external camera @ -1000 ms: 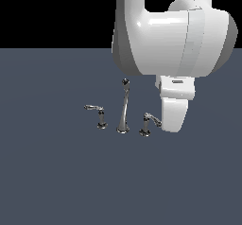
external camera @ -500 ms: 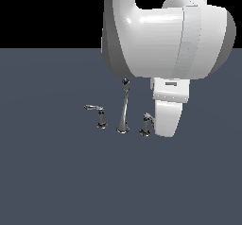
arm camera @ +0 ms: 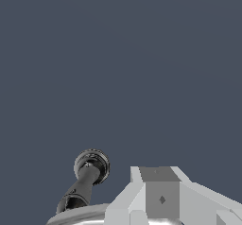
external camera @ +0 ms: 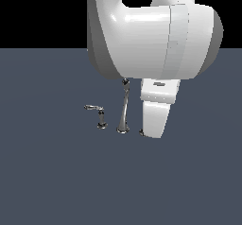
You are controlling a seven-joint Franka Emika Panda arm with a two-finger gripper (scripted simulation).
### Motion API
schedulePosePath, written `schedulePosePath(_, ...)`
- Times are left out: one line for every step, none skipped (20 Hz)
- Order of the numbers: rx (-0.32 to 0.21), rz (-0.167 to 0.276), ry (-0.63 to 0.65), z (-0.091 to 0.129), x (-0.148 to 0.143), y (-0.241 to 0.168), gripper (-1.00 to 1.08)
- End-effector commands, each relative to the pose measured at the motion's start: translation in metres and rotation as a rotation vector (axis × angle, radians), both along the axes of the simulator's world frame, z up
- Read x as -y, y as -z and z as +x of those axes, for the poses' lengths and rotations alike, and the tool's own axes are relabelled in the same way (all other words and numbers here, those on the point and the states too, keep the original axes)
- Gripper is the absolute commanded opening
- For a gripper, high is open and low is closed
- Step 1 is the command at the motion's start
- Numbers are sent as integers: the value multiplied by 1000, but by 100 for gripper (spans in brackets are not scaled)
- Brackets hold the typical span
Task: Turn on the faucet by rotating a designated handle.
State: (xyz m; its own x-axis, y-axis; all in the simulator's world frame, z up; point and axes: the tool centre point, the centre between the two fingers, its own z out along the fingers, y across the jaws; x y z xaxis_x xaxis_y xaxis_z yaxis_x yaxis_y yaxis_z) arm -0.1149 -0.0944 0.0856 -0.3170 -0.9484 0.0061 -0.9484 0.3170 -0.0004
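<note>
On the dark grey floor, the white gripper [external camera: 153,129] has dropped over the small chrome right-lever handle [external camera: 141,133], now almost hidden beside the tall chrome faucet [external camera: 124,110]; contact seems imminent. Jaw state: cannot tell.

White arm bent low, wrist pointing down; claw [external camera: 152,133] state unclear, mostly hidden.
</note>
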Motion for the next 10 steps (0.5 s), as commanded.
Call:
schedulePosePath(2,2,-24,8,-19,0,-100)
schedulePosePath(2,3,-28,11,-24,0,-100)
schedulePosePath(2,3,-31,14,-29,0,-100)
schedulePosePath(2,4,-34,16,-35,0,-100)
schedulePosePath(2,4,-38,19,-40,0,-100)
schedulePosePath(2,5,-41,21,-45,0,-100)
schedulePosePath(2,5,-45,24,-50,0,-100)
schedulePosePath(1,5,-48,26,-55,0,-100)
schedulePosePath(1,6,-51,29,-60,0,-100)
schedulePosePath(1,6,-51,29,-60,0,-100)
